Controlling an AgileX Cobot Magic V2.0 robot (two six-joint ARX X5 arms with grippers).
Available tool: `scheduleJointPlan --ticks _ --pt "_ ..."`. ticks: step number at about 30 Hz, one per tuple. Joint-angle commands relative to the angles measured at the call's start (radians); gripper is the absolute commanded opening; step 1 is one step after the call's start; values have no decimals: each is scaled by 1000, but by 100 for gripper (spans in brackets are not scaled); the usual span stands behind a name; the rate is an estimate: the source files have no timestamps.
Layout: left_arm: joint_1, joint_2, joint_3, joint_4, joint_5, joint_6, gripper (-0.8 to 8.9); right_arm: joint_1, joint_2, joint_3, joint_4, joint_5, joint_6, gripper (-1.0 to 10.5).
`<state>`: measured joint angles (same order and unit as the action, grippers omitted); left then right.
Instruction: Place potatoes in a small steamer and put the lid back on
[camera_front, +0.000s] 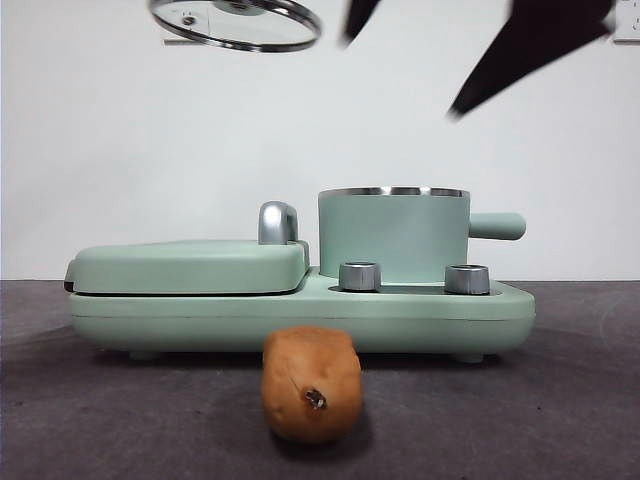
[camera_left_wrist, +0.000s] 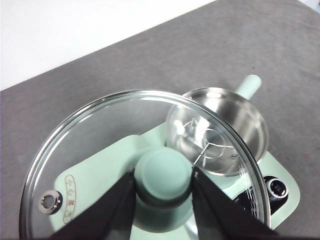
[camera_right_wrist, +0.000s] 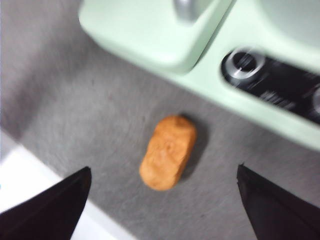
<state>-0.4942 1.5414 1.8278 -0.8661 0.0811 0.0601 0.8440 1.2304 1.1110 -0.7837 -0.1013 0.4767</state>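
The left gripper (camera_left_wrist: 164, 187) held the round glass lid (camera_left_wrist: 145, 165) by its knob; the right gripper (camera_right_wrist: 162, 200), fingers wide, could misjudge the oval orange-brown potato (camera_right_wrist: 168, 152), which might roll.

A: How's the light? 
B: Bright and even in the front view, white wall nearly blown out. The potato (camera_front: 311, 383) casts a soft shadow at five o'clock on the counter (camera_front: 560, 400).

A: Any glare? 
B: Yes, highlights on the lid (camera_left_wrist: 100, 150) glass and inside the small steamer (camera_left_wrist: 235, 125).

A: Sharpness? 
B: The right wrist view is smeared with motion blur; the others are crisp, except the gripper fingers in the front view.
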Motion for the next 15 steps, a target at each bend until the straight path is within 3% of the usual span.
scheduleJointPlan --ticks 1,15 --pt "13 -10 30 18 14 7 84 36 108 24 2 6 68 466" --pt "58 -19 30 -2 43 3 84 98 415 24 128 0 92 466"
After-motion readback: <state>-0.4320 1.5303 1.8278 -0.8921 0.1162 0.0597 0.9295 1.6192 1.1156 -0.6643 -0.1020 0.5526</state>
